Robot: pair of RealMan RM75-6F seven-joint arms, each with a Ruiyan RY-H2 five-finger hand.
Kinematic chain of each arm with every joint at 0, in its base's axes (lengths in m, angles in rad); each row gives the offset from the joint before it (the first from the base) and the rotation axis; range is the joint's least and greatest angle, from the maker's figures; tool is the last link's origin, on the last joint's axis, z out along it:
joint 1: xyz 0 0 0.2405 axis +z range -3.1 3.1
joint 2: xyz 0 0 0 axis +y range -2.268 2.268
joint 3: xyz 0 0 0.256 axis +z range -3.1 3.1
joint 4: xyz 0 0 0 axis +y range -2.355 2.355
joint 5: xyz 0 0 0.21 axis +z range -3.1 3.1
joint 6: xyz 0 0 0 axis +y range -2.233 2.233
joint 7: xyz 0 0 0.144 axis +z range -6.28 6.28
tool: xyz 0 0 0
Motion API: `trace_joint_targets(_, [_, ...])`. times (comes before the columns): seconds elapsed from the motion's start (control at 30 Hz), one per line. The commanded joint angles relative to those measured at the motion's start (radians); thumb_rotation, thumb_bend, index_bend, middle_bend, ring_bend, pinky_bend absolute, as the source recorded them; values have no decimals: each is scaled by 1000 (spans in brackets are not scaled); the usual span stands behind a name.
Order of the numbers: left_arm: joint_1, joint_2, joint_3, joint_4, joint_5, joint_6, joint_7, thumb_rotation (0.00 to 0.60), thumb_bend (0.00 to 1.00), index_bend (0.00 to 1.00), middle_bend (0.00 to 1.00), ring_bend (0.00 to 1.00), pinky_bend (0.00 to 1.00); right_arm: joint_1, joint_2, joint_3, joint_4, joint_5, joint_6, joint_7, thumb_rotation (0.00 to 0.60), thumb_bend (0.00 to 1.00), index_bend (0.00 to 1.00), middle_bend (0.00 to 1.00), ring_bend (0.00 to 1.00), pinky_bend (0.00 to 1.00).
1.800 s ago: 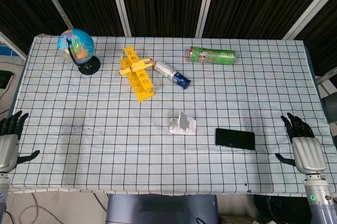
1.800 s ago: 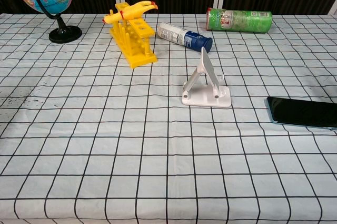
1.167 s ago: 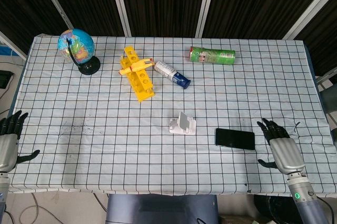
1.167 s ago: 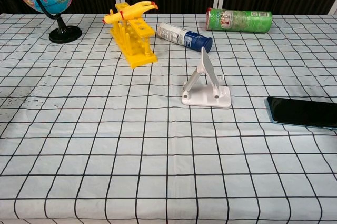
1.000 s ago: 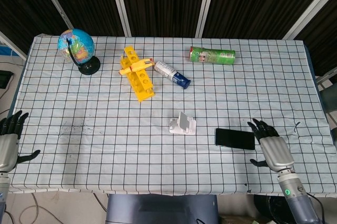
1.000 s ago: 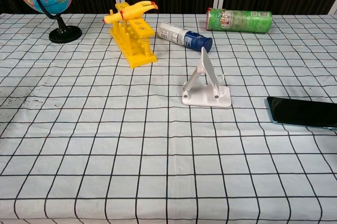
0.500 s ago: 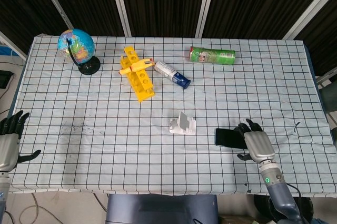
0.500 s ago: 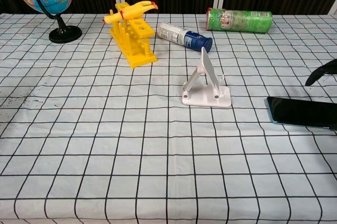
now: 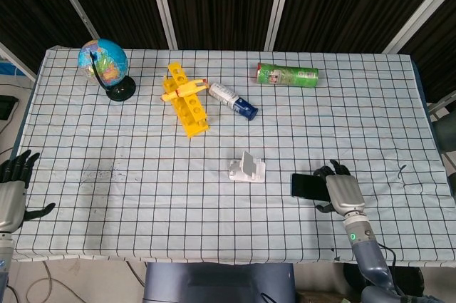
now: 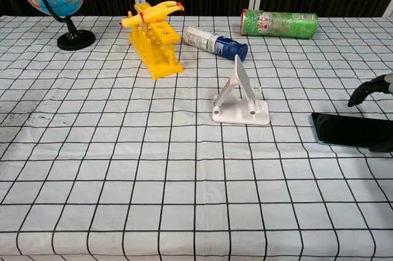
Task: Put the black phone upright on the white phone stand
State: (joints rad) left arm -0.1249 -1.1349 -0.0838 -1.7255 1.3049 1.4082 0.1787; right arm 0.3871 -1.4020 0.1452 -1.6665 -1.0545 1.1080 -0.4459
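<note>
The black phone (image 9: 306,186) lies flat on the checked cloth at the front right, seen also in the chest view as the phone (image 10: 347,131). Left of it stands the white phone stand (image 9: 246,167), its slanted back plate raised; the same stand (image 10: 241,98) holds nothing. My right hand (image 9: 343,192) covers the phone's right end, fingers spread. In the chest view its fingertips (image 10: 367,90) show above the phone at the right edge. My left hand (image 9: 11,190) hovers open at the table's front left corner.
A globe (image 9: 104,65) stands at the back left. A yellow rack (image 9: 187,100), a white-and-blue bottle (image 9: 233,101) lying on its side and a green canister (image 9: 287,74) lie across the back half. The table edge runs well right of my right hand.
My right hand has moved left from the table's right edge until it lies over the phone's right end. The phone, the stand and my left hand have stayed put.
</note>
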Motion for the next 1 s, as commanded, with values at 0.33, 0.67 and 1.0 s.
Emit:
trace_joint_targets(0.33, [-2,2,1,-1,0,-7,-8,600,0,0,0,0,0,37,-21,19,23,127,-17,-39,600,214,281,231,79,140])
trace_joint_targets(0.67, [-3,3,1,0,1,-8,-14,600,0,0,0,0,0,59,-38,15,36,182,-18,-57,600,215,281,231,79,141])
trace_joint_targets(1.0, [-4,6,-1,-1,-4,-12,-20,600,0,0,0,0,0,76,-56,23,61,233,-24,-47,600,242,281,237,79,140])
